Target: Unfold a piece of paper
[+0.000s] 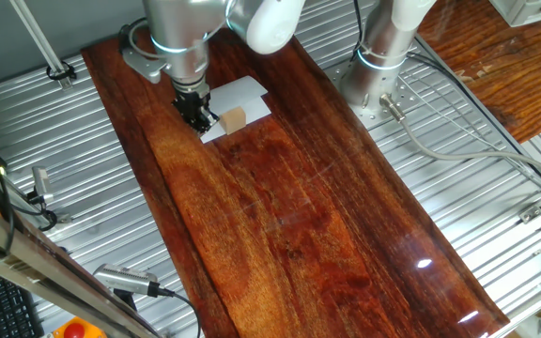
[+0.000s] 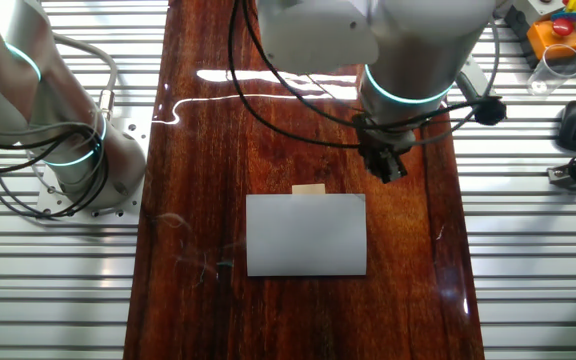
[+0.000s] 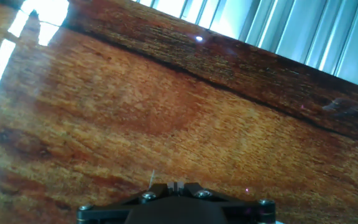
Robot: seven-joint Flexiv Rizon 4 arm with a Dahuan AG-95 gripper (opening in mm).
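The piece of paper (image 1: pixel 242 99) is a white sheet lying folded, with one part standing up, on the dark wooden board (image 1: pixel 289 216). In the other fixed view the piece of paper (image 2: pixel 306 235) lies mid-board. A small tan block (image 1: pixel 234 119) sits at one of its edges, and the block also shows in the other fixed view (image 2: pixel 309 189). My gripper (image 1: pixel 200 119) hovers just beside a corner of the sheet, near the block. In the other fixed view the gripper (image 2: pixel 392 172) stands apart from the sheet. In the hand view the gripper (image 3: pixel 174 185) has its jaws together, over bare wood, with no paper between them.
A second arm's base (image 2: pixel 68 150) stands on the ribbed metal table (image 1: pixel 64 169) beside the board, with cables around it. A control box (image 2: pixel 558 30) and a clear cup (image 2: pixel 555 65) sit at the far corner. The board's edge (image 3: pixel 229 68) runs close behind my gripper.
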